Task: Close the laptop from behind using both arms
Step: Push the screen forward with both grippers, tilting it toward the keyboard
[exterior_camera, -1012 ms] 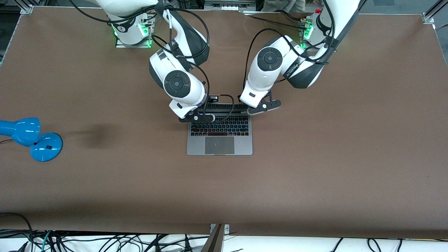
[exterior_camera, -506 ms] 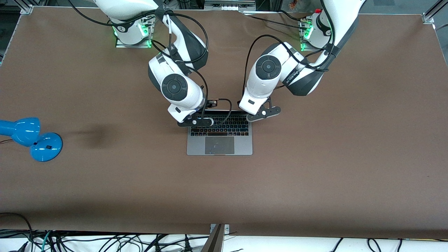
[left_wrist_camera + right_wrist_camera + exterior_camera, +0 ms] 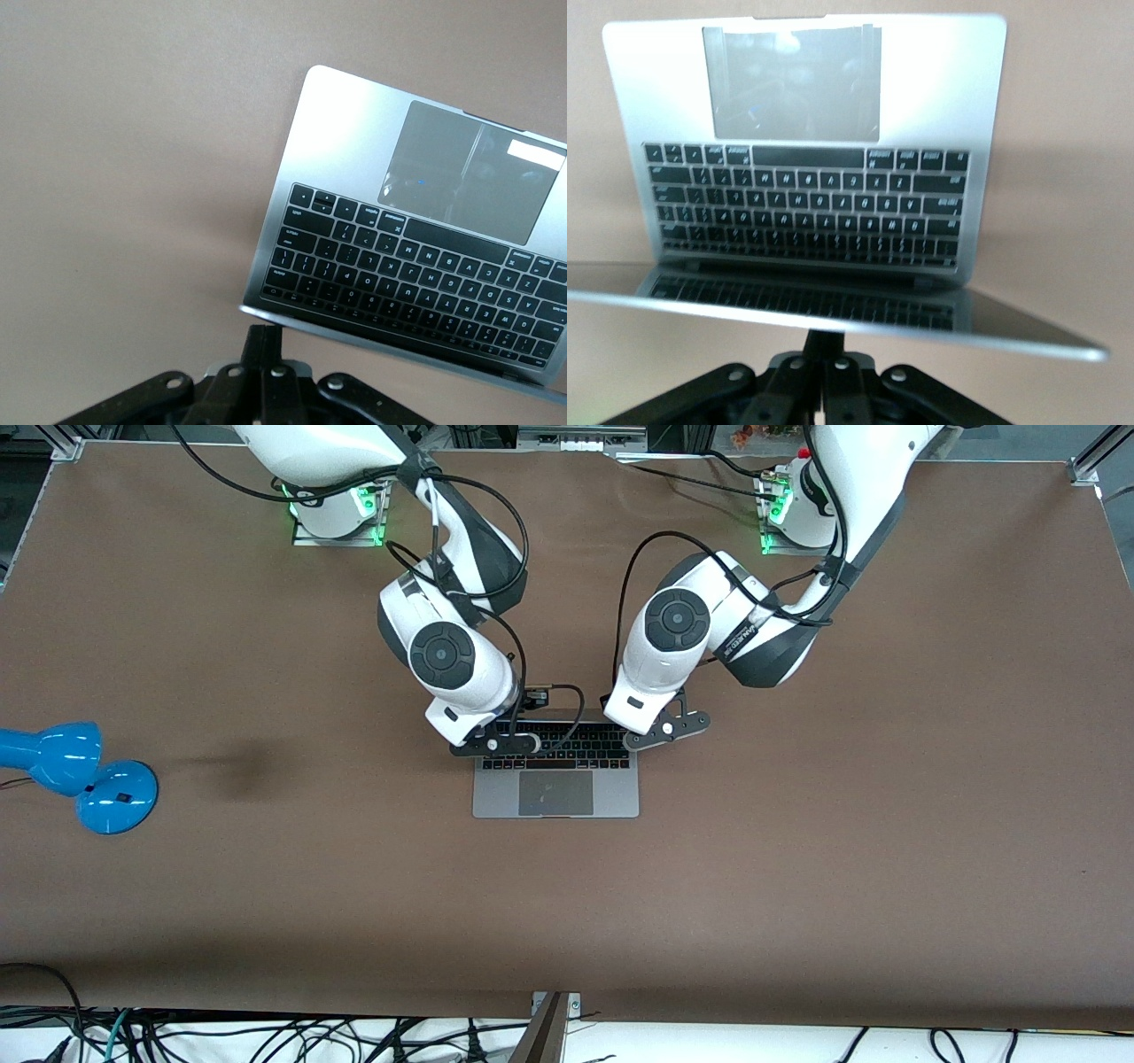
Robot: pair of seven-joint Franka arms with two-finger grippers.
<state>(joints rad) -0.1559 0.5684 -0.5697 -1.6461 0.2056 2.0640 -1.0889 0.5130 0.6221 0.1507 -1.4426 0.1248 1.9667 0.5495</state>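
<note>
A: Where's the laptop [image 3: 555, 779]?
B: Mid-bench [image 3: 797, 850], lid partly lowered.
A: And each end effector?
B: Left end effector [image 3: 666, 726] and right end effector [image 3: 496, 744] both pinched together, fingertips pressing the lid's edge, gripping nothing.

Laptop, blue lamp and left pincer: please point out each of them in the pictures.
laptop [image 3: 555, 793]: front view, on the grey trackpad.
blue lamp [image 3: 116, 796]: front view, on its round base.
left pincer [image 3: 262, 341]: left wrist view, at the fingertips against the edge of the lid.

Laptop [image 3: 555, 793] matt silver metal, glossy screen; table [image 3: 797, 850] matt brown; lamp [image 3: 80, 775] glossy blue.
</note>
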